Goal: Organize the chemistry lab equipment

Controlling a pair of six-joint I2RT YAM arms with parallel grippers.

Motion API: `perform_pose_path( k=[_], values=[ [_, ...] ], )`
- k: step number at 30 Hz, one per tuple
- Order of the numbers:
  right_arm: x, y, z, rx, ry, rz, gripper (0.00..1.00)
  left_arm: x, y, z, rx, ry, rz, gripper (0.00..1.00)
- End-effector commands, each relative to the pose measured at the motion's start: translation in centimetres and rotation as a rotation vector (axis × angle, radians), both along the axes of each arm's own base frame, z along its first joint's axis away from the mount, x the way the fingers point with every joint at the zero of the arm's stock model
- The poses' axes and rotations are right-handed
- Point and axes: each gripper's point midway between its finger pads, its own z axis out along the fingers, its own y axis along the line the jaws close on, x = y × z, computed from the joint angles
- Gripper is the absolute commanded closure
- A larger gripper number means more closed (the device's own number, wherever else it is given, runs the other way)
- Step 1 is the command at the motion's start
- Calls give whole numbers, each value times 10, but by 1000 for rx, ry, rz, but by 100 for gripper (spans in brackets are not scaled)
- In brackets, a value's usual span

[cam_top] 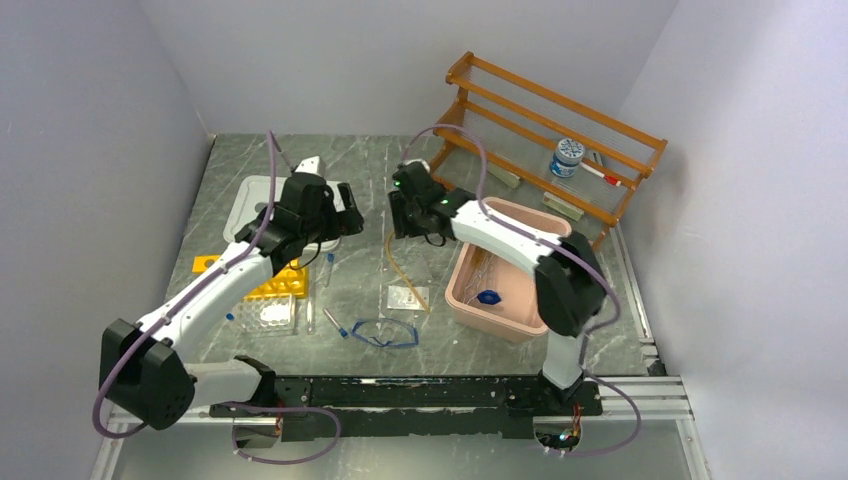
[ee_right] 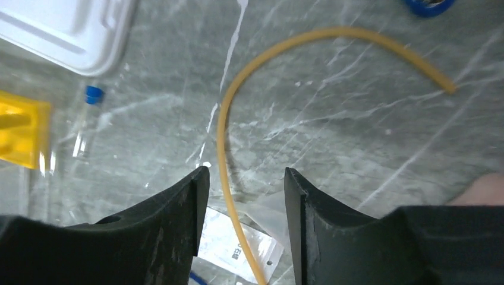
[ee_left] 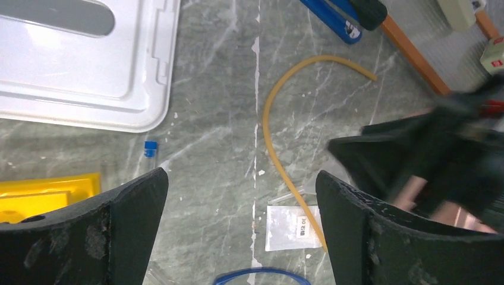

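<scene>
Top view: one pair of goggles (cam_top: 385, 333) at the near edge of the surface (cam_top: 350, 165). One white packet (cam_top: 407, 297) lies just behind them. One tan tubing (cam_top: 393, 262) curves from the packet toward mid-surface. About three loose tubes (cam_top: 327, 270) lie left of the packet, hard to count. One blue cap (cam_top: 488, 297) sits in the one pink bin (cam_top: 458, 275) on the right side. The left end effector (cam_top: 343, 222) and right end effector (cam_top: 405, 215) hover mid-surface.

Left wrist: left jaws wide, empty.

Right wrist: right jaws partly apart, empty; the tubing lies on the surface under the gap.
</scene>
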Motion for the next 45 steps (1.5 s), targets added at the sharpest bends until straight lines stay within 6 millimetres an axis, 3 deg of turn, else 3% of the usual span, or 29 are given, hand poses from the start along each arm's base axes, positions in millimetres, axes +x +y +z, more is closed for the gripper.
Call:
perform_pose_path(
  k=[1,5,11,22,29,31,34,37,41,45],
  values=[
    [1,29,-31,-37,83,36,47,-2,24,12,55,-47,78,4],
    [3,49,-69,-96,107,28,47,-4,22,7,49,-17,73,11],
    [22,55,-97,-130,109,-89,53,-13,30,-10,41,59,144,12],
    [22,41,-144,-259,137,-208,70,-20,36,-17,13,87,160,12],
    [7,35,-179,-296,229,-235,100,-21,45,-5,29,44,162,14],
    [8,34,-178,-292,219,-239,100,-23,49,-2,36,34,171,14],
    [20,44,-157,-237,155,-224,100,-25,57,3,52,19,195,15],
    [40,66,-113,-128,50,-174,100,-26,61,9,55,1,207,15],
    [63,89,-22,24,-113,-125,100,-28,56,18,12,-3,191,15],
    [66,85,68,131,-227,-119,100,-31,39,19,-61,11,125,15]
  ],
)
